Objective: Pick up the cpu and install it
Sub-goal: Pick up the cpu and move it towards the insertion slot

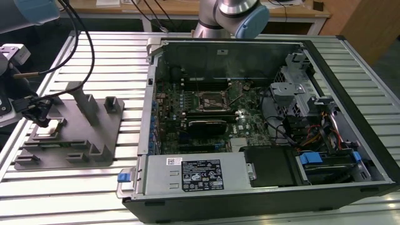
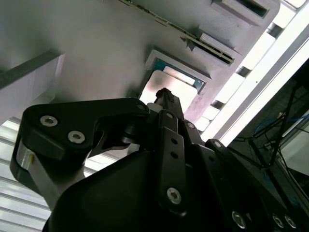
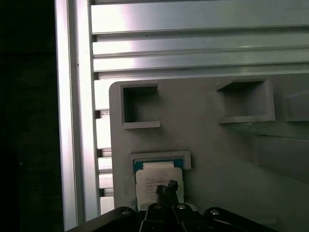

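Observation:
The cpu [image 1: 48, 133] is a small flat square with a pale shiny top. It lies in a framed recess near the edge of the grey plastic tray [image 1: 100, 140] at the exterior view's left. My gripper [image 1: 41, 120] hangs right over it. In both wrist views the narrow tips of the gripper [image 2: 163, 93] [image 3: 165, 185] stand close together just above the cpu [image 2: 170, 79] [image 3: 153, 175], and I cannot tell whether they touch it. The black framed socket [image 1: 212, 100] sits on the motherboard inside the open computer case.
The tray [image 3: 203, 130] has upright posts [image 1: 84, 101] and several square pockets close to my gripper. The open computer case [image 1: 350, 61] lies at the exterior view's right on a slatted aluminium table [image 1: 112, 51]. Cables [image 1: 84, 42] hang above the tray.

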{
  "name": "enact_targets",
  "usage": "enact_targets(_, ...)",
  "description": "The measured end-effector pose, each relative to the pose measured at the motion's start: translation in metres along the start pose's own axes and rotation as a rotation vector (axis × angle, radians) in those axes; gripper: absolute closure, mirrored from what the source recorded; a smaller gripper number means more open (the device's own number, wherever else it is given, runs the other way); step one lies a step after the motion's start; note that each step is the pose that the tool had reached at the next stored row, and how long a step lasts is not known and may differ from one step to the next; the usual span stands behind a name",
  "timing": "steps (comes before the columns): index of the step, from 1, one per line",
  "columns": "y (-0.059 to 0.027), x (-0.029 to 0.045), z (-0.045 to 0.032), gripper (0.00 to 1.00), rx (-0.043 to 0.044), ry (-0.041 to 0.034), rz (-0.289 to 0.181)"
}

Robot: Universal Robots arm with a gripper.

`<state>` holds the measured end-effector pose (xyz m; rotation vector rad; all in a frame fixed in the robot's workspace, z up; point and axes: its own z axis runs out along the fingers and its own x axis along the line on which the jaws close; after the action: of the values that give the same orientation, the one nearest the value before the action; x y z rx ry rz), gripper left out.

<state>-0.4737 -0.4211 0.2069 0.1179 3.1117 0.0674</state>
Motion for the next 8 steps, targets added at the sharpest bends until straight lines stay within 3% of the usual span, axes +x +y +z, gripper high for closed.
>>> enact_targets(8,-0.0003,0.0014,0.0047,0.89,-0.0001,-0.0002,0.000)
